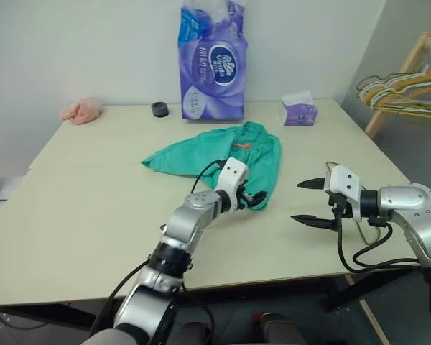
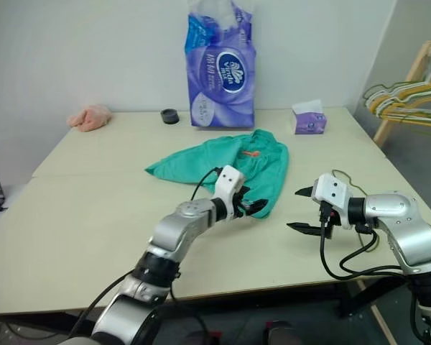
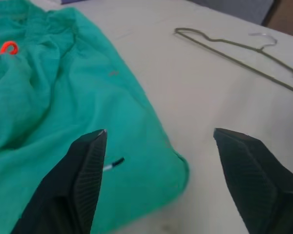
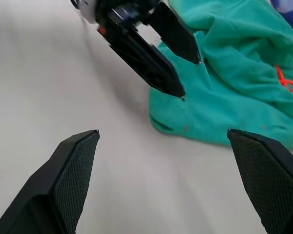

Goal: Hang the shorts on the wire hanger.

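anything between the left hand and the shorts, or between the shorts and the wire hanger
Nothing visible. The left hand, open, hovers right at the near hem of the shorts with no object between. From that hem to the wire hanger there is only bare table; the open right hand hangs above that side.

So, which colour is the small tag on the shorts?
Orange-red tag on teal-green shorts, clearest in the left wrist view.
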{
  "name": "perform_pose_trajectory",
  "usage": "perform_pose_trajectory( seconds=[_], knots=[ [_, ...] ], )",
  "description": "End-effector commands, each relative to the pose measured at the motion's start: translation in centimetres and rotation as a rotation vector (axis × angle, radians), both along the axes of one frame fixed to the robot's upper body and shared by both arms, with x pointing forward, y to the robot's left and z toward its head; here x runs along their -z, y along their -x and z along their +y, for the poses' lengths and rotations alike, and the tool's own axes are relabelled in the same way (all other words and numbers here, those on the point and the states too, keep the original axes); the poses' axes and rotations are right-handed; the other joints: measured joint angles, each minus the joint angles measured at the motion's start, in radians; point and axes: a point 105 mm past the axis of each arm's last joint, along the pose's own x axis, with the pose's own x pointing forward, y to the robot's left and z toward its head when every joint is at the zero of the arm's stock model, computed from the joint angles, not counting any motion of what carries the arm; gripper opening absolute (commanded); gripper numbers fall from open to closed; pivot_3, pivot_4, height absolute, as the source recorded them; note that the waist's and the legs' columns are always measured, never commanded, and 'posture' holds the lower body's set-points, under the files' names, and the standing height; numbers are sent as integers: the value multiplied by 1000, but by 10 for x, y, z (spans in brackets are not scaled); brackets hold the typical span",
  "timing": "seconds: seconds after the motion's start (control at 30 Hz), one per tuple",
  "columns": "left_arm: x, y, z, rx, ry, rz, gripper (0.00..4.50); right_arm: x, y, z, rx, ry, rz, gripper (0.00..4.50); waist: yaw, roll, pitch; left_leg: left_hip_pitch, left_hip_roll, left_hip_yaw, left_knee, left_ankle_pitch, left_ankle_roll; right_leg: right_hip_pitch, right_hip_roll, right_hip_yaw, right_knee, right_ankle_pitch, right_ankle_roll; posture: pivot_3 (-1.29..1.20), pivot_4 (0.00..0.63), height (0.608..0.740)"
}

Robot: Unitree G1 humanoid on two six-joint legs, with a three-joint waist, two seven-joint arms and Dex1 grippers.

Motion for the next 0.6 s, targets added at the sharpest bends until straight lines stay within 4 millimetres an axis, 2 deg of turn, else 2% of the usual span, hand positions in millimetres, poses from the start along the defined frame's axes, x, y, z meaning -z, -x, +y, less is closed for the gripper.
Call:
perform_pose_trajectory(
  seconds=[0.03, 0.13, 0.43, 0.53, 0.6],
  knots=[
    [0, -11, -12, -20, -36, -27, 4223, -19, 4, 6, -19, -21, -65, 4500, -11, 0, 0, 0, 0, 0, 0, 0, 0, 0, 0, 0, 0, 0, -1, -156, 48, 740],
    [14, -17, -18, -31, -88, 4, 4223, -20, 7, 9, -17, -30, -74, 4500, -22, 0, 0, -1, 0, -1, -1, 0, 0, -1, 0, -1, 0, -1, -1, -175, 48, 740],
    [36, -34, 6, -147, -128, 63, 4223, -24, 6, 9, -2, -38, -94, 4500, -29, 0, 0, -1, 0, -1, -1, 0, 0, -1, 0, 0, 0, -1, -1, -180, 49, 740],
    [41, -33, 11, -147, -118, 86, 3604, -25, 5, 9, -2, -42, -102, 4500, -29, 0, 0, -1, 1, -1, -1, 0, 0, -1, 0, 0, 0, -1, -1, -179, 51, 740],
    [43, -33, 14, -147, -113, 92, 2987, -26, 5, 9, -3, -44, -105, 4500, -29, 0, 0, -1, 1, -1, -1, 0, 0, -1, 0, 0, 0, -1, -1, -177, 51, 740]
  ],
)
